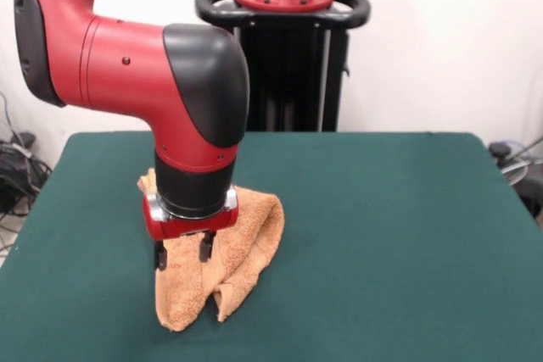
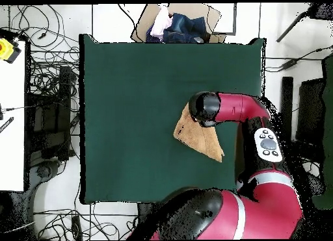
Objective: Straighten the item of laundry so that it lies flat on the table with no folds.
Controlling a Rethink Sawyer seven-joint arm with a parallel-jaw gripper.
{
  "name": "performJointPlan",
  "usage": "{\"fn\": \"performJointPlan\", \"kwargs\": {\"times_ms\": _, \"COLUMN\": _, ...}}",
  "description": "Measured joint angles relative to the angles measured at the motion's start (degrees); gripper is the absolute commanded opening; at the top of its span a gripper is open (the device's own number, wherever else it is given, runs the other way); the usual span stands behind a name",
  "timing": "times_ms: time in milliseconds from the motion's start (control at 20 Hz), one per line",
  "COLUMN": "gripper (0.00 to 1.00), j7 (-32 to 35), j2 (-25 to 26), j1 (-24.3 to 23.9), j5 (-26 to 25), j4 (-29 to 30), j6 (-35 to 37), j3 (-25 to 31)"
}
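Observation:
The orange-tan towel (image 1: 229,252) lies crumpled and folded over on itself on the dark green table (image 1: 382,235), left of the middle in the front view. My gripper (image 1: 182,252) hangs straight down over the towel's left part, its two black fingers (image 1: 205,247) spread apart with the cloth behind and below them. It looks open and I see no cloth pinched between them. In the overhead view the towel (image 2: 198,136) shows as a folded wedge on the table (image 2: 130,108), and the arm's wrist hides the gripper. No white tag shows.
The robot's black pedestal (image 1: 284,48) stands at the table's far edge. In the overhead view an open box of clothes (image 2: 175,25) sits beyond the table's top edge, and cables (image 2: 52,89) and a white bench (image 2: 13,108) lie to the left.

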Motion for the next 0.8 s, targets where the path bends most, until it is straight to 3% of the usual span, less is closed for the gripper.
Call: {"fn": "performJointPlan", "kwargs": {"times_ms": 800, "gripper": 1.00, "j7": 0.0, "j2": 2.3, "j1": 1.1, "j5": 2.4, "j4": -3.5, "j6": 2.8, "j3": 1.9}}
